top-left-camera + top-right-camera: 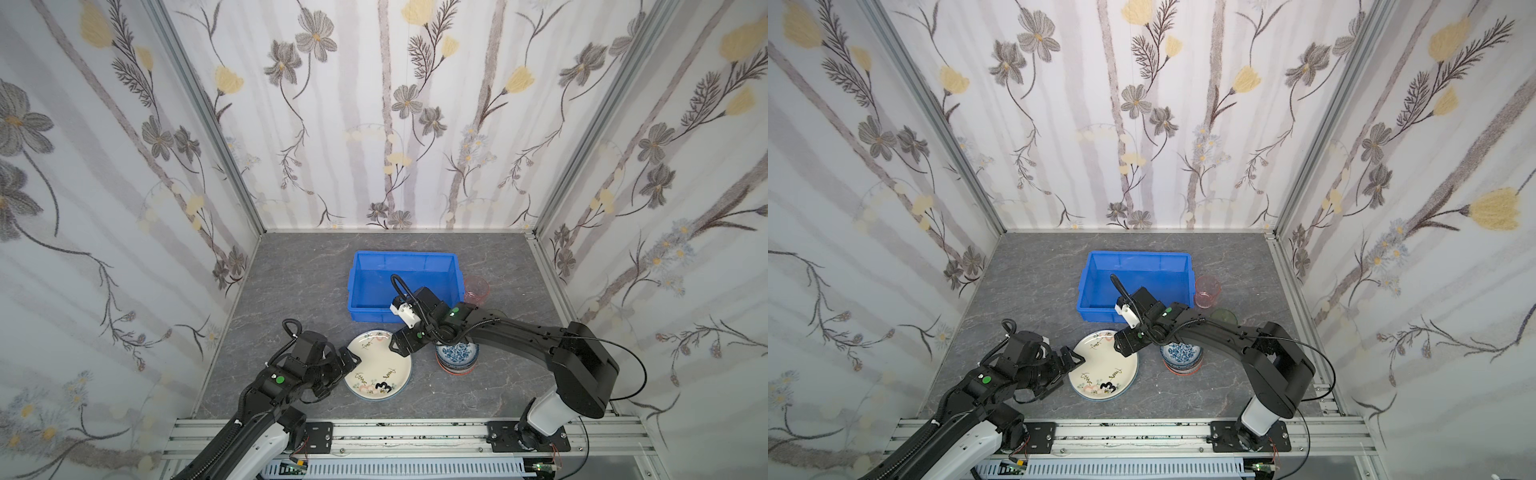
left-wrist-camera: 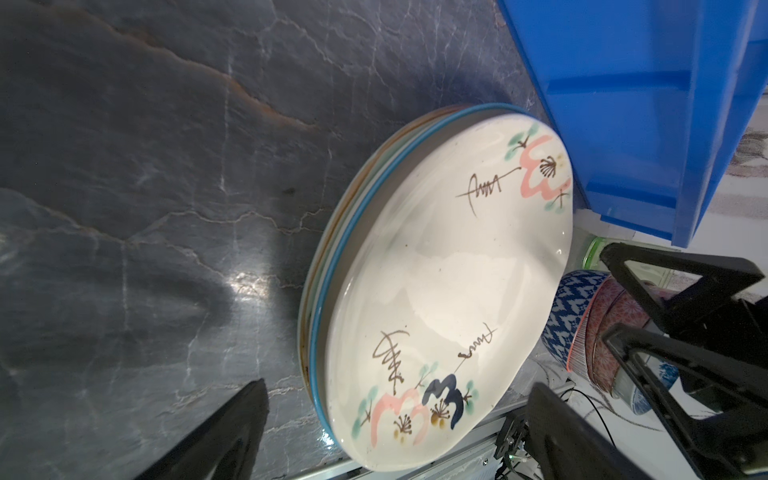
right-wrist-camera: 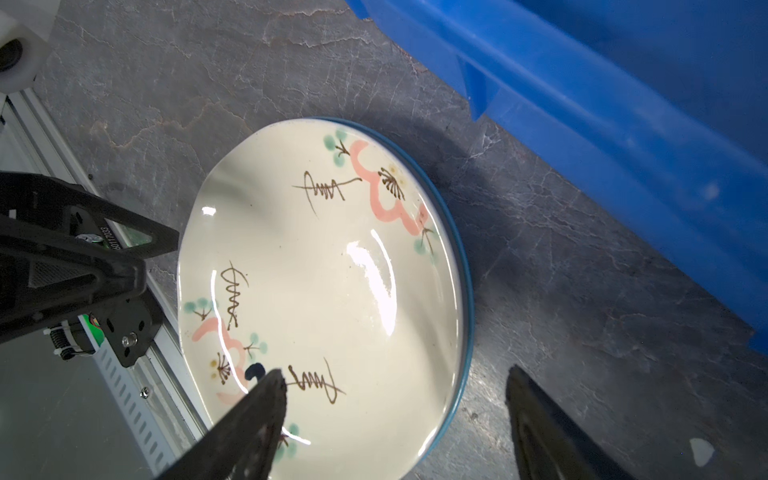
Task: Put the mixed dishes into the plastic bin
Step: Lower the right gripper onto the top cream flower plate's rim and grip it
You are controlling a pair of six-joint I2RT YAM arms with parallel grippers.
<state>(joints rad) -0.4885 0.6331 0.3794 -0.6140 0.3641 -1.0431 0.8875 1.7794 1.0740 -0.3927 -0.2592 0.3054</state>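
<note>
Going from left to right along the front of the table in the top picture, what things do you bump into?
left gripper → stack of plates, cream one on top → stack of bowls, blue-and-white one on top

Only rims show of the plates (image 2: 316, 332) under the cream plate (image 2: 449, 270); the green tumbler (image 1: 1225, 313) is half hidden.

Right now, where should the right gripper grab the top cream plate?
Its rim on the edge nearest the stack of bowls, coming from above. The cream plate lies flat on other plates, so only the upturned lip can be pinched; the open right gripper has one of its fingers over it, one outside.
</note>
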